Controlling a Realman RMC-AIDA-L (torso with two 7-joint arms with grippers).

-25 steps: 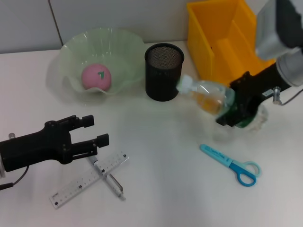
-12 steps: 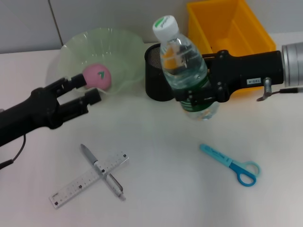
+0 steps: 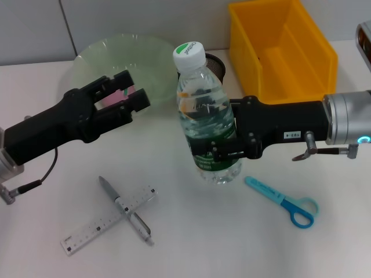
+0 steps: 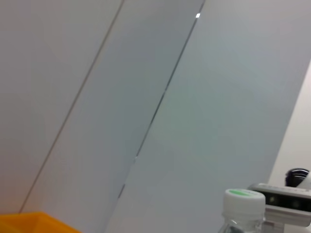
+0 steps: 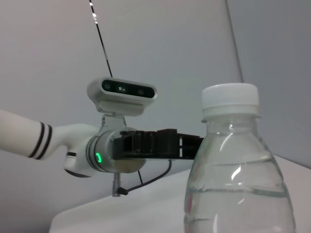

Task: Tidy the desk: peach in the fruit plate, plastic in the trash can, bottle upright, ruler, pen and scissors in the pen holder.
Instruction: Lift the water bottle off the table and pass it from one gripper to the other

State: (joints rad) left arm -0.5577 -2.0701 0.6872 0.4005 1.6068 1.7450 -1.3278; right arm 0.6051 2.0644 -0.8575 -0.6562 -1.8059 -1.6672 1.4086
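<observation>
Raised bottle upright above counter | right tool clenched on it; left tool released | I'd seat base flat before letting go

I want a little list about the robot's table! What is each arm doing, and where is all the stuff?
right gripper: shut on the clear plastic water bottle, held upright with its base above the white table
left gripper: open, above the pale green wavy fruit plate
peach: mostly hidden behind the left gripper
blue-handled scissors: flat on the table, near the bottle
clear ruler and grey pen: crossed on the table
black mesh pen holder: behind the bottle
yellow bin: at the back
</observation>
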